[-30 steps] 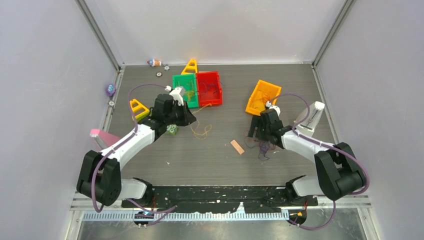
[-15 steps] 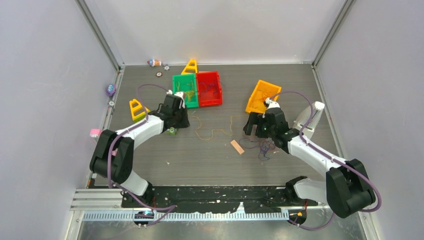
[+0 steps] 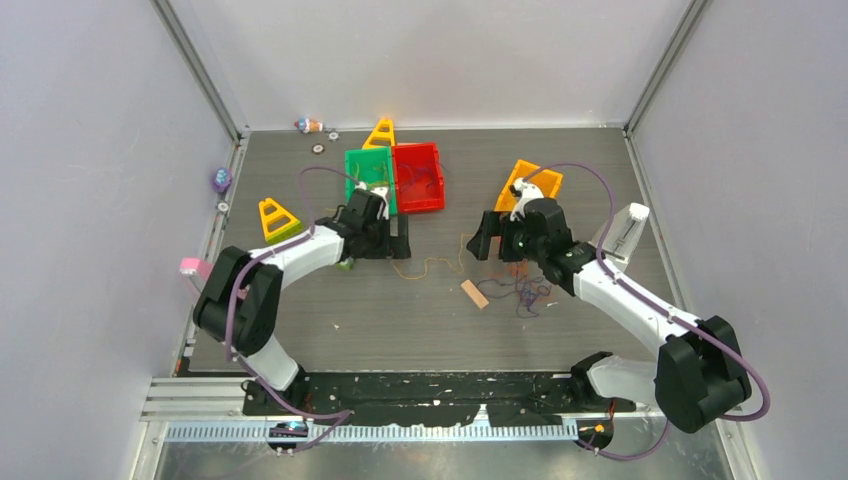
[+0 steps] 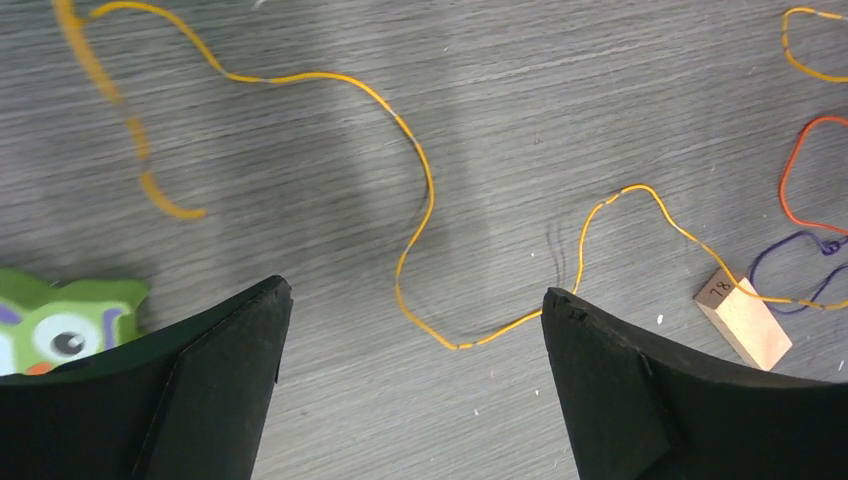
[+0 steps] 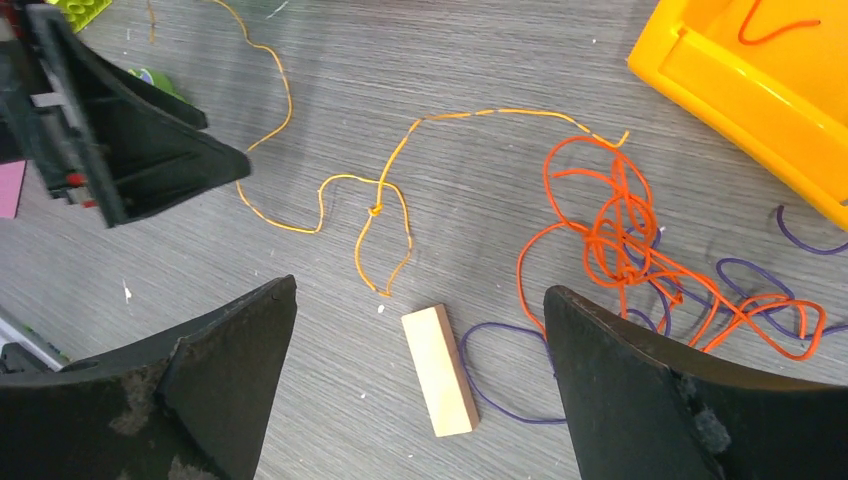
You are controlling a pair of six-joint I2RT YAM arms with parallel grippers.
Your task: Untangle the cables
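cables (image 4: 432, 190) lie slack between left end effector (image 4: 415, 300) and right end effector (image 5: 420, 295), both released, empty.

Thin cables (image 3: 528, 292) are pictured spread flat on the grey table (image 3: 400, 320): a yellow strand (image 4: 428, 190), knotted at one loop, is laid out in loose waves, just beside an orange tangle (image 5: 620, 235) interlaced with purple strands (image 5: 505, 405).

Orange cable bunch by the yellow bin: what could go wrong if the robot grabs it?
The orange cable is tangled with the purple cable, so one pull might drag both and tighten the tangle. The yellow cable has a knot that a tug could tighten. The wooden block lies close; a grab might bump it.
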